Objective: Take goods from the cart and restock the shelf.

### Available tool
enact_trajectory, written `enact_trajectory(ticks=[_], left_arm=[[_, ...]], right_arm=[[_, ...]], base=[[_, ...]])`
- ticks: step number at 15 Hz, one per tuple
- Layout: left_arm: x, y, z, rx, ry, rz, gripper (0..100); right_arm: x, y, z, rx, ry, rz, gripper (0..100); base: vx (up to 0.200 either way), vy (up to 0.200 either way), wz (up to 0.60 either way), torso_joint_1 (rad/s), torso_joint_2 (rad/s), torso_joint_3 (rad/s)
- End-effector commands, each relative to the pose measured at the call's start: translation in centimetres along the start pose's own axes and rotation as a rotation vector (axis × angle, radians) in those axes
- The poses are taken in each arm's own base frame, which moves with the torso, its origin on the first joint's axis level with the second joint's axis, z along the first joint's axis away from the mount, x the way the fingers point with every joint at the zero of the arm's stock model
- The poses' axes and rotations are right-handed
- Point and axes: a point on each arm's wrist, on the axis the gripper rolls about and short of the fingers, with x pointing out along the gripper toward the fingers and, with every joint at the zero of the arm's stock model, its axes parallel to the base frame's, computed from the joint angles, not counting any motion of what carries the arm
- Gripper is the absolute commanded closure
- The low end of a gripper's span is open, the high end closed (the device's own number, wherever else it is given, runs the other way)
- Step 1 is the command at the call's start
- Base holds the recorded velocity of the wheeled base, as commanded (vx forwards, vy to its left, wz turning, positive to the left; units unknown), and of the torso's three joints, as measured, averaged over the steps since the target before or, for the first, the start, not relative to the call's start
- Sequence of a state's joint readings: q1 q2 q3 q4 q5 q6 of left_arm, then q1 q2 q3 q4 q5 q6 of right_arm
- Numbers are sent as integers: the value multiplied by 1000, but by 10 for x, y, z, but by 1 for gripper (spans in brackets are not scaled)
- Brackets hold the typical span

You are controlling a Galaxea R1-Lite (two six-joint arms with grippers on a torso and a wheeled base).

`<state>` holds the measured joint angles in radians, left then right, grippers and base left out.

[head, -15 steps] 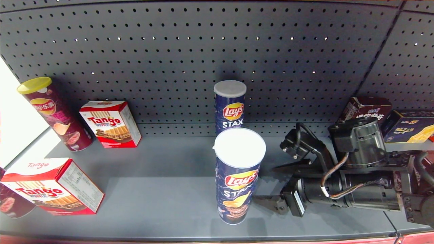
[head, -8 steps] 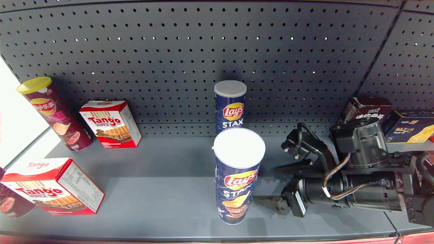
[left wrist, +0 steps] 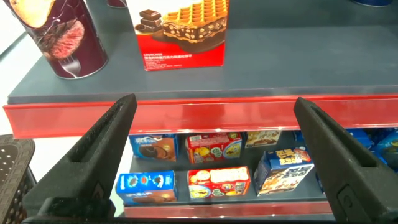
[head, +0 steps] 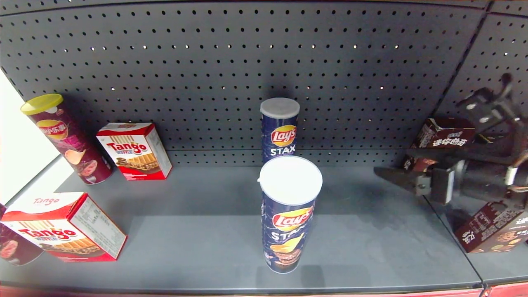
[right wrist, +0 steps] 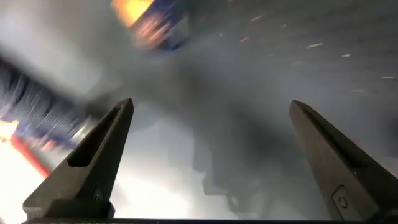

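Two blue chip cans stand upright mid-shelf, the front can (head: 291, 214) near the shelf's edge and the back can (head: 279, 130) by the pegboard. My right gripper (head: 392, 163) hangs open to the right of them, well apart from the front can, with nothing between its fingers. In the right wrist view the right gripper (right wrist: 210, 106) is open over the grey shelf, with a blurred blue can (right wrist: 155, 25) ahead. My left gripper (left wrist: 214, 102) is open and empty, low in front of the shelf's red front strip (left wrist: 199, 115).
At the shelf's left stand a purple can (head: 66, 138) and two red waffle boxes (head: 134, 150) (head: 62, 227). Brown boxes (head: 443, 138) (head: 491, 227) sit at the right. Lower shelves hold several small boxes (left wrist: 214, 183). A dark basket (left wrist: 12, 168) shows beside the shelf.
My right gripper has pulled away from the front blue can, moving right and up. The can stays standing where it was. A brown box at the lower right is now uncovered.
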<state>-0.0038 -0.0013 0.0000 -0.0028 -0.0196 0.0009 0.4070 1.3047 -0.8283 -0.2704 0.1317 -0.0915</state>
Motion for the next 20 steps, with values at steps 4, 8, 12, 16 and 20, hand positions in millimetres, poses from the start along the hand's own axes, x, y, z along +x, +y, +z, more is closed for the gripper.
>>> enact_trajectory(ticks=[4, 8, 12, 16, 20], left_arm=[[0, 0, 0, 2, 1, -1, 0], [0, 0, 0, 2, 1, -1, 0], [0, 0, 0, 2, -1, 0, 0], [0, 0, 0, 4, -1, -1, 0], [0, 0, 0, 8, -1, -1, 0]], right_arm=[[-143, -1, -28, -12, -258, -372, 0], [-194, 33, -93, -28, -334, -566, 0], [-218, 60, -152, -9, -284, -564, 0], [-191, 50, -197, 47, -225, -584, 0], [-184, 48, -218, 140, -113, -626, 0]], base=[[0, 0, 0, 0, 0, 0], [0, 0, 0, 0, 0, 0], [0, 0, 0, 0, 0, 0], [0, 0, 0, 0, 0, 0], [0, 0, 0, 0, 0, 0]])
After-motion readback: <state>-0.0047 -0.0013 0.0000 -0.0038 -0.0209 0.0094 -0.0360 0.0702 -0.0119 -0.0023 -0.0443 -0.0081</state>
